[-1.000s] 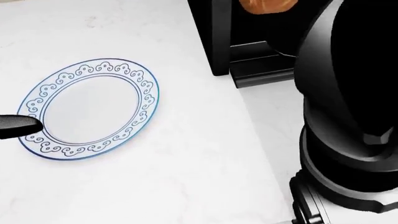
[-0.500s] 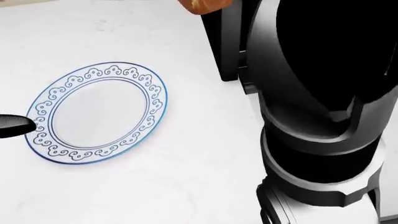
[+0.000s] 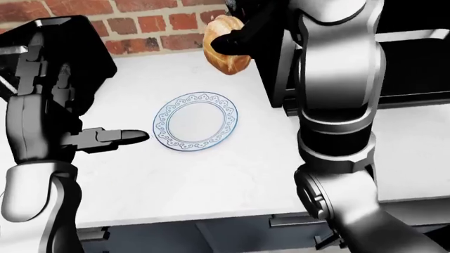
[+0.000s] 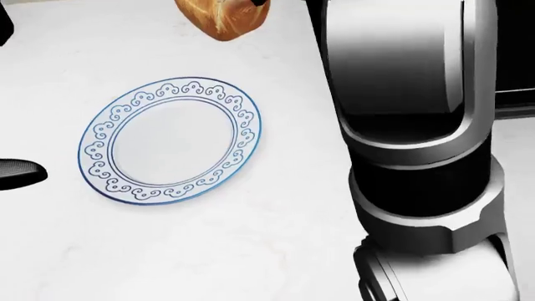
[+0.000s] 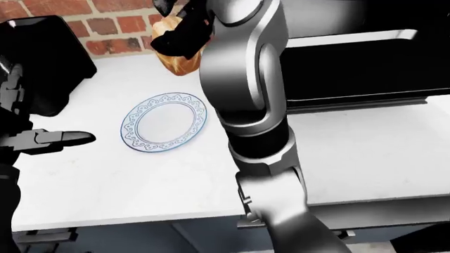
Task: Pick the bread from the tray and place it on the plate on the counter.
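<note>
Bread (image 3: 225,50), clenched in the right hand (image 3: 236,39), has swung from the frame's top toward the plate (image 4: 170,140), nearing placement

The table (image 3: 211,174) has a white, faintly marbled top that runs far to a red brick wall (image 3: 141,26). A round white plate (image 3: 195,122) with a blue scroll-patterned rim lies flat on it, bare inside. To the far left a black appliance (image 3: 70,58) stands on the top, well apart from the plate. On the right a black oven-like unit (image 5: 352,63) sits on the table.
</note>
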You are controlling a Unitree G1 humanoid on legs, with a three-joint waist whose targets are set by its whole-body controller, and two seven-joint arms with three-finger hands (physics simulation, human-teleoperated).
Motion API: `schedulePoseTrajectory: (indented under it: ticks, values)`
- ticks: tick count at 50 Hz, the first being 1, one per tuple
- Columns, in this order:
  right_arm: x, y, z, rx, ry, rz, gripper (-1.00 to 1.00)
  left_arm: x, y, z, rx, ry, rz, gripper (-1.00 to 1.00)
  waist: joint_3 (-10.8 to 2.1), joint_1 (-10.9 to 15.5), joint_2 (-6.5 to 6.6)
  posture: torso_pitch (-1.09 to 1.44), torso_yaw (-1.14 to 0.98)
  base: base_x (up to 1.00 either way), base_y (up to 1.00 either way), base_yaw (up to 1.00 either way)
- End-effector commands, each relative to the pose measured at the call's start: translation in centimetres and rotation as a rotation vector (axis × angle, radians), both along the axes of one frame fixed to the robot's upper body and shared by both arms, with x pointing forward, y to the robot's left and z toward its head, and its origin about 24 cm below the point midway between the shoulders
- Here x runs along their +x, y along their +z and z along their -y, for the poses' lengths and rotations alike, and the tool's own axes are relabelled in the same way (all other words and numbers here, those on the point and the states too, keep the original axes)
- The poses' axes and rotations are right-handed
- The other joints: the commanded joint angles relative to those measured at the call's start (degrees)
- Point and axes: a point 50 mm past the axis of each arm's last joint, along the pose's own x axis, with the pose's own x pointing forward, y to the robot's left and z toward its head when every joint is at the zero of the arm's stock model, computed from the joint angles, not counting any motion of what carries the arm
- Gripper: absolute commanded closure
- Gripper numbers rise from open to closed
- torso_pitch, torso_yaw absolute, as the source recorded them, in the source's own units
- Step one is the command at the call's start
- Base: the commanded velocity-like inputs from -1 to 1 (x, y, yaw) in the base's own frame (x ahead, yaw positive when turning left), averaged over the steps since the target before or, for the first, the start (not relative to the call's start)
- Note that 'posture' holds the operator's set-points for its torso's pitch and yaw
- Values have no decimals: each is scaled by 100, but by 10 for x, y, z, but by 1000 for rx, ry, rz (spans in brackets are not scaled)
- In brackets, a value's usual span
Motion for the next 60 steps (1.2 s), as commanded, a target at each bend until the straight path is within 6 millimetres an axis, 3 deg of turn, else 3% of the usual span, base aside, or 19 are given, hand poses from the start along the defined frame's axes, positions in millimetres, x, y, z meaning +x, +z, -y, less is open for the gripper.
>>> schedulePoseTrajectory:
  ticks: [1, 19, 33, 38, 45, 49, 53, 56, 60]
  values:
    - [-9, 17, -3, 5, 20, 91, 100, -6, 12, 1, 27, 4, 71, -100, -155, 41, 29, 0, 30, 0, 0, 0]
    - [-1, 13, -16, 8, 75, 51, 100, -7, 15, 1, 32, 5, 75, -100, -249, 769, 110, 0, 39, 0, 0, 0]
    - [44, -3, -11, -21, 0, -28, 100, -9, 14, 0, 37, 12, 81, -100, -325, 1197, 125, 0, 45, 0, 0, 0]
    - [59, -8, -15, -38, -10, -58, 100, -9, 12, 0, 39, 14, 79, -100, -354, 1289, 119, 0, 45, 0, 0, 0]
    - [61, -7, -21, -89, -8, -145, 100, -10, 11, 0, 39, 13, 80, -100, -368, 1382, 106, 0, 45, 0, 0, 0]
    - [38, 5, -21, -97, -3, -176, 100, -10, 11, 0, 39, 10, 83, -100, -363, 1438, 78, 0, 45, 0, 0, 0]
    - [33, 0, -20, -105, -25, -221, 100, -9, 12, 0, 40, 10, 83, -100, -344, 1484, 74, 0, 45, 0, 0, 0]
    - [41, -2, -18, -116, -26, -243, 100, -9, 13, 0, 42, 9, 84, -100, -361, 1500, 82, 0, 45, 0, 0, 0]
    - [67, -17, -14, -135, -50, -289, 100, -9, 14, 1, 43, 9, 86, -100, -391, 1510, 99, 0, 45, 0, 0, 0]
